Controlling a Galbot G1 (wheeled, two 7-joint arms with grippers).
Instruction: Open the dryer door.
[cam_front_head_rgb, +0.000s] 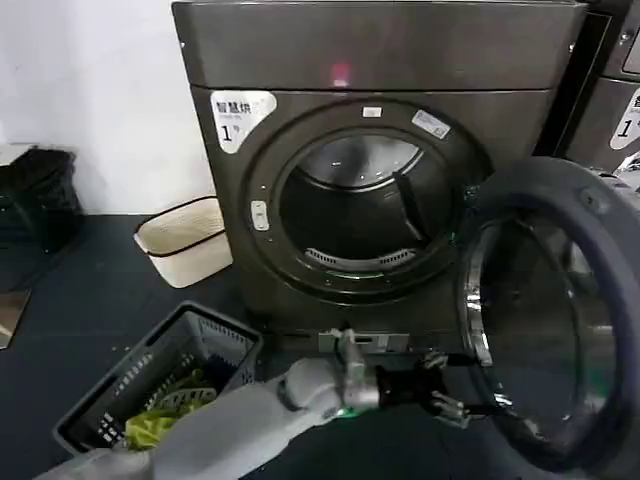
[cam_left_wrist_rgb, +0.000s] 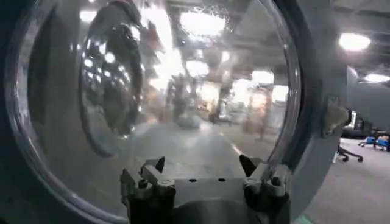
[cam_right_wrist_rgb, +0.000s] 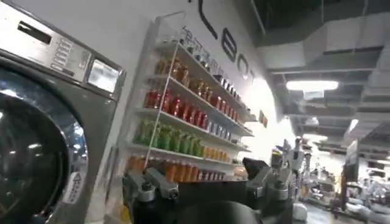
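White sticker (cam_front_head_rgb: 241, 115) on the dryer (cam_front_head_rgb: 370, 160), upper left of its front in my head view: a big "1" reads clearly, and the Chinese characters above it read "智慧烘". Small label (cam_front_head_rgb: 431, 124) at the upper right of the door opening: print unreadable. Second sticker (cam_front_head_rgb: 627, 118) on the neighbouring machine (cam_front_head_rgb: 612, 90), right edge of frame: also a "1". Right wrist view: large dark letters (cam_right_wrist_rgb: 228, 45) on the white wall above the shelves, partly cut off, maybe "LBOT"; can't read the full word.
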